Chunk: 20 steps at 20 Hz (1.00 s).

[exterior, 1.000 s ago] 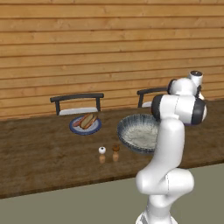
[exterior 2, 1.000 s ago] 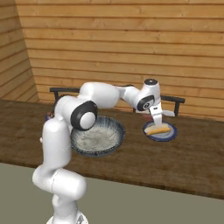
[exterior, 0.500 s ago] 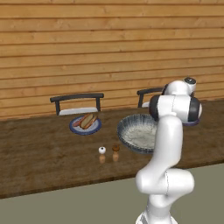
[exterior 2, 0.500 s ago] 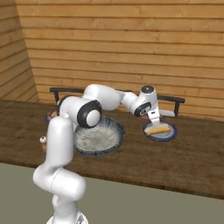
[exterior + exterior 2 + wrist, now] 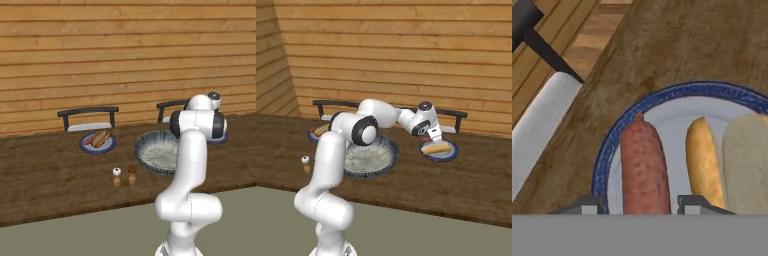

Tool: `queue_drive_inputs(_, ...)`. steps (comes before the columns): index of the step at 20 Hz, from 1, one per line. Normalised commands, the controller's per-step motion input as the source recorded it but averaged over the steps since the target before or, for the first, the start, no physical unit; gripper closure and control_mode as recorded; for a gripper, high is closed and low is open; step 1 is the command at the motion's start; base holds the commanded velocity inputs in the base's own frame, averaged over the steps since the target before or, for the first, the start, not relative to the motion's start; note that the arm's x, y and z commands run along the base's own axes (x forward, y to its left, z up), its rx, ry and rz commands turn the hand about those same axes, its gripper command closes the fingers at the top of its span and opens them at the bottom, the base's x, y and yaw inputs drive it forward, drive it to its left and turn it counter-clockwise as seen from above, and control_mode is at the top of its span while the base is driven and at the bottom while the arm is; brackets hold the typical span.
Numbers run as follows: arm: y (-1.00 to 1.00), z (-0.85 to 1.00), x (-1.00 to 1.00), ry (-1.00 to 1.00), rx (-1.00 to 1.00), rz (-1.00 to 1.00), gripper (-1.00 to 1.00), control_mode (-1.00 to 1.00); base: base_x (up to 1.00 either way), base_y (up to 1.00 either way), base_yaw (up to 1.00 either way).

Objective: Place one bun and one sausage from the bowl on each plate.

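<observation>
Left base view: the far-left plate carries a bun and sausage already, and the bowl sits mid-bench looking emptied. Right base view: the hand hangs low over the right plate, where a bun lies. Hand view: the sausage lies on that plate between the parted fingertips, beside the bun, so the hand looks to be letting go

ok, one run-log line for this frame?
phase: sausage release | tool: open astride sausage | right plate: sausage, bun | left plate: filled | bowl: empty
</observation>
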Motion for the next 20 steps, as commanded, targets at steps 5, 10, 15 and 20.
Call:
queue_drive_inputs(5, -0.02, 0.17, 0.26, -0.02, 0.01, 0.04, -1.0, -1.0, 0.0, 0.0, 0.0)
queue_drive_inputs(10, 0.02, 0.79, -0.84, -0.24, 0.0, 0.16, -1.0, -1.0, 0.0, 0.0, 0.0)
queue_drive_inputs(15, 0.8, 0.55, -1.0, -0.28, 0.0, 0.09, -1.0, -1.0, 0.0, 0.0, 0.0)
queue_drive_inputs(20, 1.0, 0.9, -1.0, -0.31, -0.02, 0.05, -1.0, -1.0, 0.0, 0.0, 0.0)
